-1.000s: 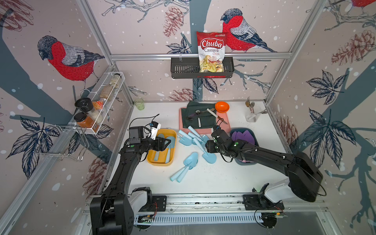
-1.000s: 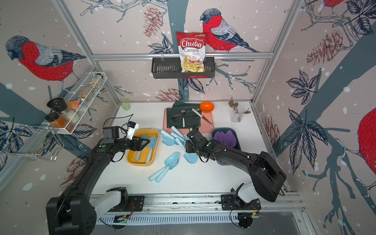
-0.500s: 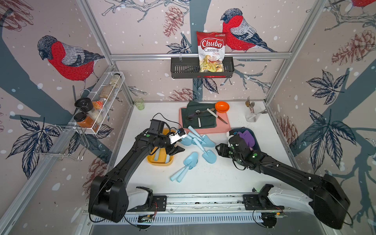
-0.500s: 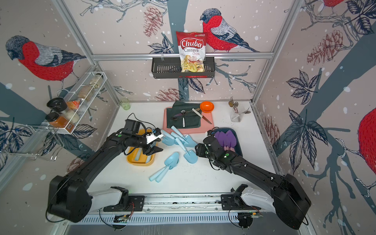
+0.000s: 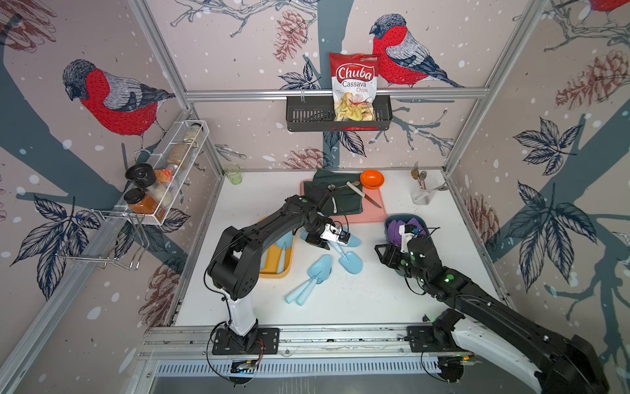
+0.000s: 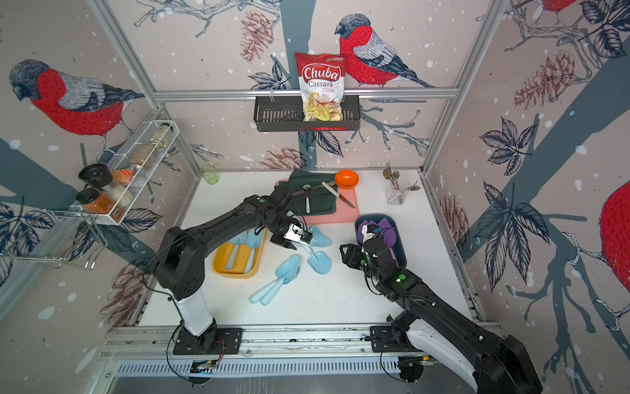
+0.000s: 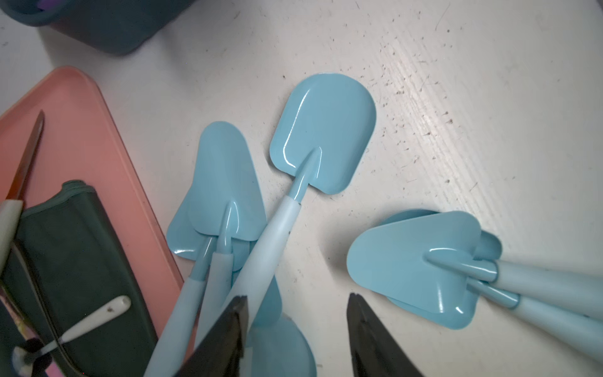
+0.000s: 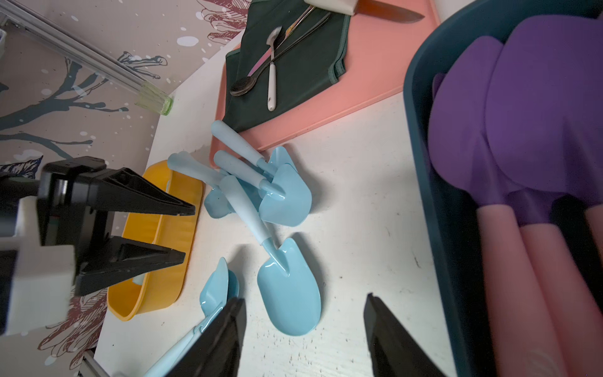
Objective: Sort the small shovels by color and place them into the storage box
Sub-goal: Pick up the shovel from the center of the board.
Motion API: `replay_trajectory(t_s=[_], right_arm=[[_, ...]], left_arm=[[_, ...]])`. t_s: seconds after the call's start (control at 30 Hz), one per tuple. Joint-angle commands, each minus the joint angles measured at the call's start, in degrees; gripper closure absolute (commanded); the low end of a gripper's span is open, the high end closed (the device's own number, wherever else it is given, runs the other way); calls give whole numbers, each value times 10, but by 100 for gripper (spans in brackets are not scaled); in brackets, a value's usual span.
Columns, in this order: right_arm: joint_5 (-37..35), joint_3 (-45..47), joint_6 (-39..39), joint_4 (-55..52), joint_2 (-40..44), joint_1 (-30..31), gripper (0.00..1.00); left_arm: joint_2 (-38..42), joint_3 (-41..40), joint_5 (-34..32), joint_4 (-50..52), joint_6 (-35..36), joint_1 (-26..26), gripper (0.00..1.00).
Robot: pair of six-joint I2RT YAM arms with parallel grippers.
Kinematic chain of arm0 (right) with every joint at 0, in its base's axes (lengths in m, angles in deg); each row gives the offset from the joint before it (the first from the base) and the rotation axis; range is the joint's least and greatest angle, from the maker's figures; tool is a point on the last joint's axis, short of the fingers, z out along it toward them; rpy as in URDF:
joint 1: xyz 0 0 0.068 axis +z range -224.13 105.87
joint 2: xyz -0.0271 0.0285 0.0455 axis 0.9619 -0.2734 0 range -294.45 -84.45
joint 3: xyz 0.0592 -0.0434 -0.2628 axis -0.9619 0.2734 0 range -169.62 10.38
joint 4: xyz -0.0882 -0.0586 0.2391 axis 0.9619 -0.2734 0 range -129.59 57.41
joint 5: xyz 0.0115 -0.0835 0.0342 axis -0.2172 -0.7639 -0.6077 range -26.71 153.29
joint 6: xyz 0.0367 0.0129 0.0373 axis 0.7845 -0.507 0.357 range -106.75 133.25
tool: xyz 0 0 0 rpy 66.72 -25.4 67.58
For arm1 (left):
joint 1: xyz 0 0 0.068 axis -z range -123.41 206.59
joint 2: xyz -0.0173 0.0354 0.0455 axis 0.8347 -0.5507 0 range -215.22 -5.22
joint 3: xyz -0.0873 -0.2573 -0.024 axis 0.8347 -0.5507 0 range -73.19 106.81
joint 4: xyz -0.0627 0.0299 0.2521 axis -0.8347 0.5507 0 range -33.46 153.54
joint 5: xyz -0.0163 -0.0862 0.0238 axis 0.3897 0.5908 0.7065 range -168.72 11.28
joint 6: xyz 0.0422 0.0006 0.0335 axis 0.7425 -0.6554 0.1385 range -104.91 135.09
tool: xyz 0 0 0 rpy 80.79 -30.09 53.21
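Observation:
Several light blue shovels lie in a loose pile (image 5: 351, 240) by the pink board, and one rounded shovel (image 5: 350, 262) (image 7: 323, 130) lies just in front of it. Two more blue shovels (image 5: 315, 274) lie crossed nearer the front. My left gripper (image 5: 322, 243) (image 7: 297, 300) is open low over the pile, with the rounded shovel's handle running past one finger (image 7: 235, 320). The yellow box (image 5: 272, 273) holds blue shovels. The dark blue box (image 5: 388, 223) (image 8: 421, 130) holds purple shovels with pink handles (image 8: 538, 98). My right gripper (image 5: 380, 254) (image 8: 305, 303) is open and empty beside that box.
A pink board (image 5: 373, 213) carries a dark green cloth (image 5: 347, 198), spoons and a white-handled knife (image 5: 361, 194). An orange bowl (image 5: 372, 178), a clear cup of cutlery (image 5: 422, 194) and a green glass (image 5: 233, 174) stand along the back wall.
My left arm swung from the yellow box over to the blue pile, and its jaws narrowed. My right arm drew back from the pile to beside the dark blue box.

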Motion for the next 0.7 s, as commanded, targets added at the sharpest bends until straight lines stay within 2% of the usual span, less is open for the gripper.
replay_trajectory(t_s=[0.0, 0.3, 0.5, 0.67], right_arm=[[-2, 7, -9, -4, 8, -6, 38], [-1, 45, -3, -15, 61, -23, 38], [0, 71, 10, -29, 117, -34, 38], [-2, 82, 14, -42, 154, -43, 38]], left_arm=[[-47, 44, -46, 36, 72, 19, 49], [-146, 131, -86, 75, 111, 72, 60], [-168, 139, -103, 103, 129, 79, 63], [-170, 119, -124, 73, 121, 82, 64]])
